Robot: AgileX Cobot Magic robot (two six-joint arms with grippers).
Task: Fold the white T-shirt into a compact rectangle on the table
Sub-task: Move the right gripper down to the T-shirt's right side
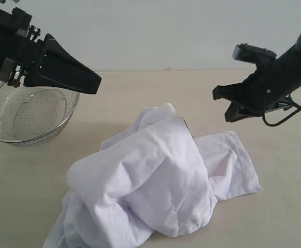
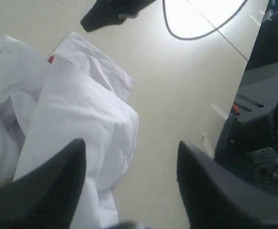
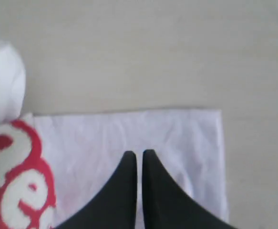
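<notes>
The white T-shirt (image 1: 160, 181) lies in a crumpled heap on the table (image 1: 279, 206), with one flat part spread out to the right. Above the heap's far left side my left gripper (image 1: 96, 82) hangs open; in its wrist view the left gripper (image 2: 131, 157) has nothing between its fingers, and the shirt (image 2: 67, 109) lies below one finger. My right gripper (image 1: 222, 103) hovers above the flat part's far side. The right gripper (image 3: 139, 153) is shut and empty over flat white cloth (image 3: 129, 133). Red lettering (image 3: 15, 181) shows beside it.
A wire mesh basket (image 1: 31, 116) stands at the back left, partly behind the left arm. A cable (image 1: 289, 111) loops from the right arm. Dark equipment (image 2: 267, 119) sits past the table's edge in the left wrist view.
</notes>
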